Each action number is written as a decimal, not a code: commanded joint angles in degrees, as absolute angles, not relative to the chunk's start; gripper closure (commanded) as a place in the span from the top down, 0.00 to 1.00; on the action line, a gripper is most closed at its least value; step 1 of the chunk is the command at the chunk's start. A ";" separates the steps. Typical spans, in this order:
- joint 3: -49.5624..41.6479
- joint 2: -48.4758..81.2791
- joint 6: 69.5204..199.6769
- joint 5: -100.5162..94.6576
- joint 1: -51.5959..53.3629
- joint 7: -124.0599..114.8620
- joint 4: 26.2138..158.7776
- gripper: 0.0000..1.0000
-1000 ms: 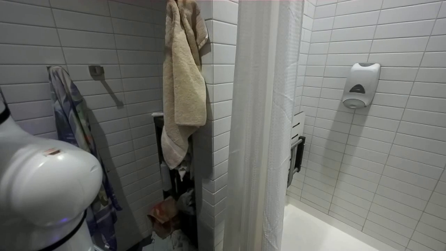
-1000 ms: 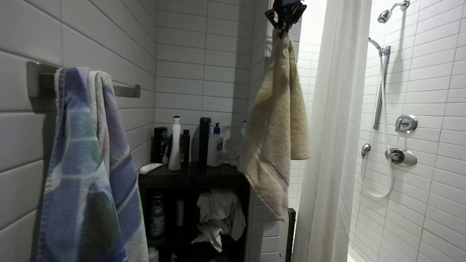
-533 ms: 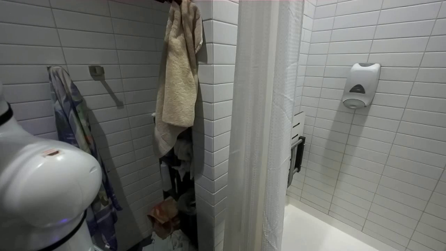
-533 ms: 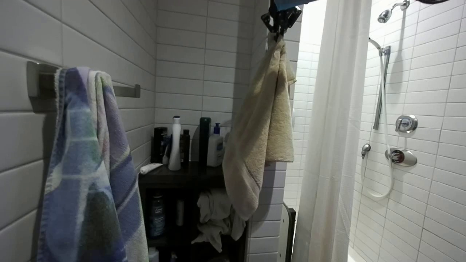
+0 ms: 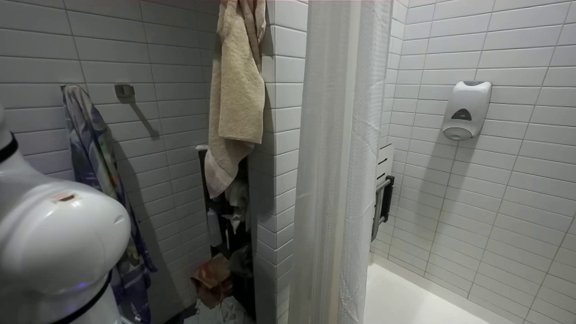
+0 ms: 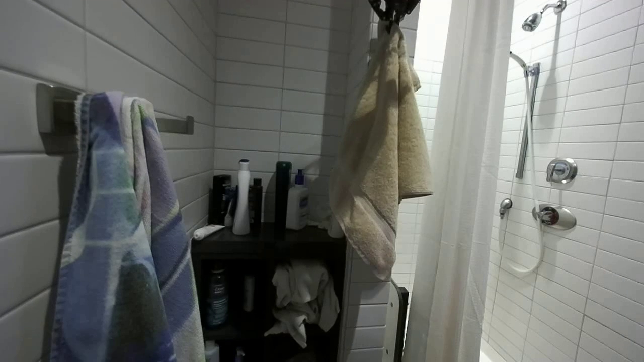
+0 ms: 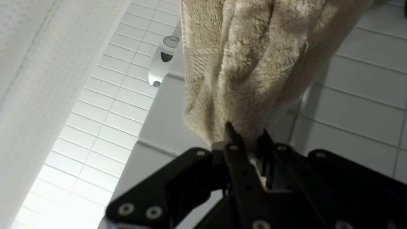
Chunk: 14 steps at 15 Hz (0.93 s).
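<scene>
A beige towel (image 6: 375,151) hangs bunched from my gripper (image 6: 390,24) in an exterior view, beside the end of a tiled wall. It also hangs in an exterior view (image 5: 240,90), where the gripper is above the frame. In the wrist view the gripper (image 7: 246,130) is shut on the towel (image 7: 254,54), with cloth pinched between its dark fingertips. The towel's loose corners hang down in front of the wall's end. The white arm (image 5: 67,234) shows at the left of an exterior view.
A white shower curtain (image 6: 453,176) hangs close beside the towel. The tiled wall end (image 5: 284,180) stands behind it. A dark shelf (image 6: 266,246) with several bottles is lower left. A blue patterned towel (image 6: 121,226) hangs on a wall bar (image 6: 176,125). A soap dispenser (image 5: 466,110) is in the shower.
The gripper and towel first swung left in an exterior view, then back right, and now hang higher than before. The gripper has kept hold of the towel.
</scene>
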<state>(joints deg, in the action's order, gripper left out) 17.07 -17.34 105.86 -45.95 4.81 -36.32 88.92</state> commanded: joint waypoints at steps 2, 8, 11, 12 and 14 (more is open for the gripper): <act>17.28 -14.40 107.24 -49.23 4.24 -35.09 82.59 0.04; 16.08 -13.62 108.47 -45.15 5.38 -36.72 86.79 0.04; 15.54 -13.91 109.26 -41.57 5.73 -37.60 90.54 0.04; 15.57 -14.16 109.36 -40.50 5.76 -37.89 91.81 0.04; 15.69 -14.81 109.66 -38.16 5.90 -38.54 94.50 0.04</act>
<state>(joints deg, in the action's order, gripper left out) 16.79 -13.63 107.34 -40.50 5.23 -37.60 91.38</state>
